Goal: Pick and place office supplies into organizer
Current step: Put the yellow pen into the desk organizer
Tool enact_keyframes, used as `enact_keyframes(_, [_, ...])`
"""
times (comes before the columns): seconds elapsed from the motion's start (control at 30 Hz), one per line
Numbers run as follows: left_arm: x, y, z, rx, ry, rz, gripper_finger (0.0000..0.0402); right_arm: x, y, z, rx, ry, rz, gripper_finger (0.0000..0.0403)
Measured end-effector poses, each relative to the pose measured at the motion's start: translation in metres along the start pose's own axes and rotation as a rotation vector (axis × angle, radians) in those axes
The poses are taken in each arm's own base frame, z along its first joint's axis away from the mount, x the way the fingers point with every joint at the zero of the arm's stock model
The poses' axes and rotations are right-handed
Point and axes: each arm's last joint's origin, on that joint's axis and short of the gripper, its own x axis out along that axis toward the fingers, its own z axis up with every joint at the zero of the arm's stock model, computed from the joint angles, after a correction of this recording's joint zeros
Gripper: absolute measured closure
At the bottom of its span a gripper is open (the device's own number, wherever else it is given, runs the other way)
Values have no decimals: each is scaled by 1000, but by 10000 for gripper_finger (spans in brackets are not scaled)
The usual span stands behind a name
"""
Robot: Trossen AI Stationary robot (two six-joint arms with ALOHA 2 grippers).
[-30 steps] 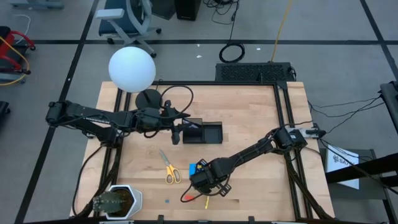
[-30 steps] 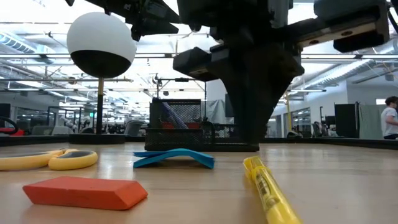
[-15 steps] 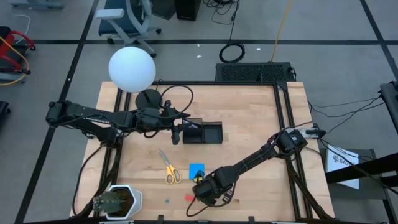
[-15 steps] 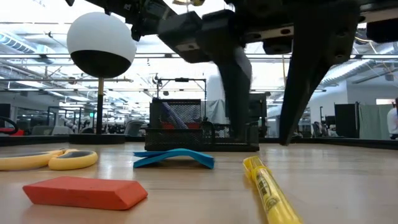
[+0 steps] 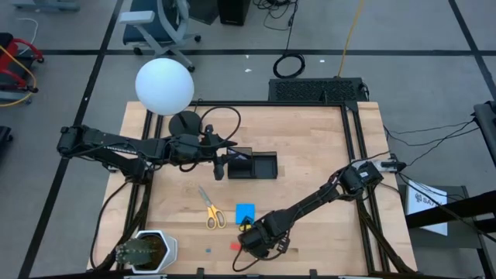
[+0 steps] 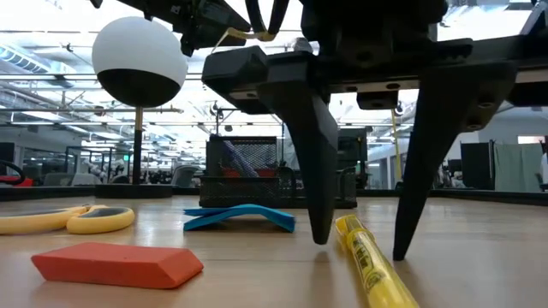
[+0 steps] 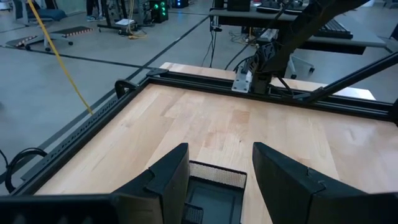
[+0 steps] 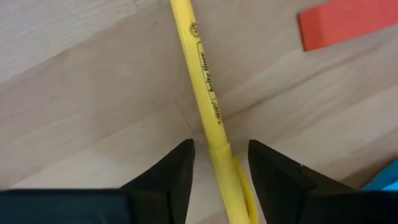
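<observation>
Near table edge: right gripper (image 6: 360,248) down at the table (image 5: 310,147), fingers apart, one on each side of the yellow pen (image 6: 370,261); narrow bare gaps between pen and fingers. Eraser (image 6: 117,263) just beside, clear of the fingers. Note pad (image 6: 240,216) and scissors (image 5: 210,208) lie behind, toward the organizer (image 5: 254,165). Left gripper (image 7: 214,171) hangs over the organizer's left part, blocking entry from above there; right compartment uncovered. Lamp base (image 5: 184,122) stands at the far left. Back part of table's right half bare wood, open for passage.
</observation>
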Motion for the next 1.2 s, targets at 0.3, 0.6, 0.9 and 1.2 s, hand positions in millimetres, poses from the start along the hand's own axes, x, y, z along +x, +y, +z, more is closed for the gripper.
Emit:
enact_keyframes(0.3, [0,0,0,0,0,0,217,1,1,0,22,-25,52,319])
enact_keyframes(0.6, [0,0,0,0,0,0,217,1,-2,-2,29,-31,55,379])
enact_keyframes(0.9, [0,0,0,0,0,0,218,0,-2,-5,43,-4,66,380])
enact_keyframes(1.2, [0,0,0,1,1,0,217,-17,-7,-3,40,94,4,380])
